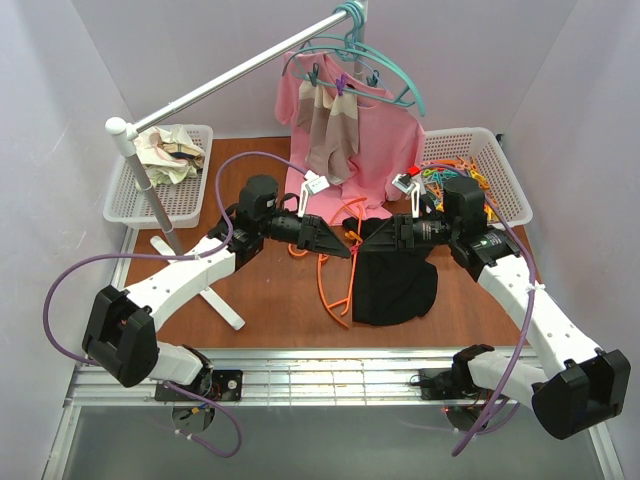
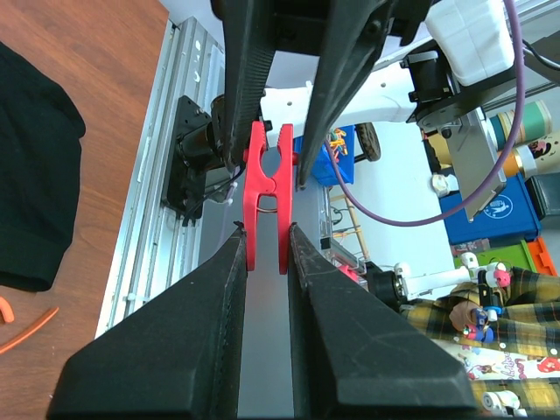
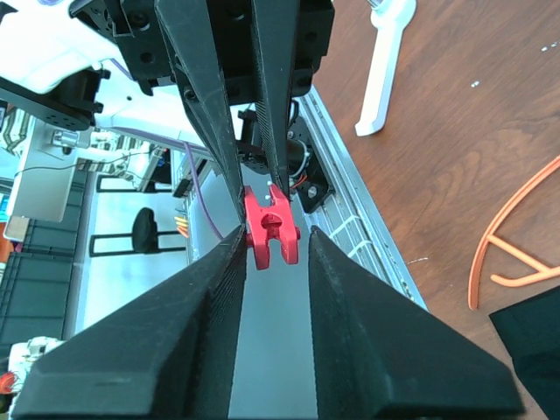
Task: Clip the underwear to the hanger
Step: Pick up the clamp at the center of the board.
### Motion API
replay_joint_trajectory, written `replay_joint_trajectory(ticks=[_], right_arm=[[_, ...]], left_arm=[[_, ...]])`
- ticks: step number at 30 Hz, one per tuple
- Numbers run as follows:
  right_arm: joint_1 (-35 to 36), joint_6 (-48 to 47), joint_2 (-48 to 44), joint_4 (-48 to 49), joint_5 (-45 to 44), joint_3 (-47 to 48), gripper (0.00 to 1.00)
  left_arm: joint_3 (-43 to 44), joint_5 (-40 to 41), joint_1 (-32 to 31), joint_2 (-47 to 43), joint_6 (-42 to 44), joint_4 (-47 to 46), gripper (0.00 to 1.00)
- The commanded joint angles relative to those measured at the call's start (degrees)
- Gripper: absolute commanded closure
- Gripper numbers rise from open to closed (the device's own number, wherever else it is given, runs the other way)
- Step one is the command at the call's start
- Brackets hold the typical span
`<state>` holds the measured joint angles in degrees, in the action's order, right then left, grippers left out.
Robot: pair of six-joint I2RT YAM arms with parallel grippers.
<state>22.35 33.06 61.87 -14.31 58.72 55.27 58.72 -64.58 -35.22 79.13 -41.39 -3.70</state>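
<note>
Left gripper (image 2: 267,241): two black, wedge-shaped fingers with matte faces, closed on the legs of the red clip (image 2: 267,201).
Right gripper (image 3: 276,234): the same black wedges, set either side of the clip's head; a thin gap shows on one side, so a firm pinch cannot be told.
Red clip: smooth, hard plastic peg with two straight legs and a notched head, held in the air between the two grippers, which meet tip to tip.
Underwear (image 1: 395,285): plain black soft cloth, lying limp with rounded edges on the table just below the right gripper.
Hanger (image 1: 335,290): thin bright orange plastic frame, flat on the table under the meeting fingertips, its right side at the underwear's edge.
Table (image 1: 270,290): smooth brown wood-grain top; bare wood lies beside the left gripper, and a ribbed metal rail borders the near edge.
</note>
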Motion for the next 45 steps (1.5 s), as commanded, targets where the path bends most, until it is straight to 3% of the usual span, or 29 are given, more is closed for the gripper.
replay_joint_trajectory(ticks=[1, 12, 16, 17, 20, 22, 25, 30, 34, 36, 39, 45], right_arm=[[-0.1, 0.6, -0.1, 3.1, 2.1, -0.4, 0.77], [-0.1, 1.2, -0.1, 5.2, 1.8, -0.9, 0.95], [-0.1, 1.5, -0.3, 6.0, 1.6, -1.4, 0.99], [-0.1, 1.7, -0.4, 6.0, 1.3, -1.5, 0.99], [-0.1, 1.7, -0.9, 6.0, 0.5, -1.9, 0.99], [-0.1, 1.7, -1.2, 6.1, 0.2, -2.1, 0.99], [-0.1, 1.7, -2.4, 6.0, -2.2, -1.9, 0.99], [-0.2, 4.7, -4.7, 7.5, -10.1, -1.4, 0.99], [-0.2, 13.6, -7.2, 21.8, -13.4, -4.6, 0.99], [-0.2, 14.9, -7.0, 22.5, -14.2, -5.6, 0.99], [-0.1, 15.7, -6.5, 25.1, -13.8, -5.6, 0.99], [0.1, 20.5, -5.7, 32.0, -12.1, -5.5, 0.99]], left_arm=[[2.3, -0.6, 0.0, -0.2, -0.1, -0.9, 0.87], [2.1, -1.5, -1.0, 0.1, -0.4, -1.5, 0.85], [2.4, -1.4, -0.9, 0.0, -0.6, -1.7, 0.7], [2.8, -1.3, -0.9, 0.1, -0.6, -1.7, 0.59], [3.1, -0.1, -0.9, -0.2, -0.9, -2.5, 0.45], [2.9, 0.8, -0.9, -0.7, -1.2, -3.2, 0.41], [1.2, 5.5, -0.9, -2.7, -1.5, -4.6, 0.36], [-6.0, 25.5, -1.0, -10.0, -6.9, -16.5, 0.33], [-8.4, 40.3, -2.7, -14.6, -9.6, -18.4, 0.32], [-9.2, 46.2, -4.1, -16.1, -11.2, -18.8, 0.32], [-9.3, 51.6, -7.3, -15.9, -13.1, -19.1, 0.32], [-7.8, 55.2, -12.2, -13.0, -14.8, -19.1, 0.32]])
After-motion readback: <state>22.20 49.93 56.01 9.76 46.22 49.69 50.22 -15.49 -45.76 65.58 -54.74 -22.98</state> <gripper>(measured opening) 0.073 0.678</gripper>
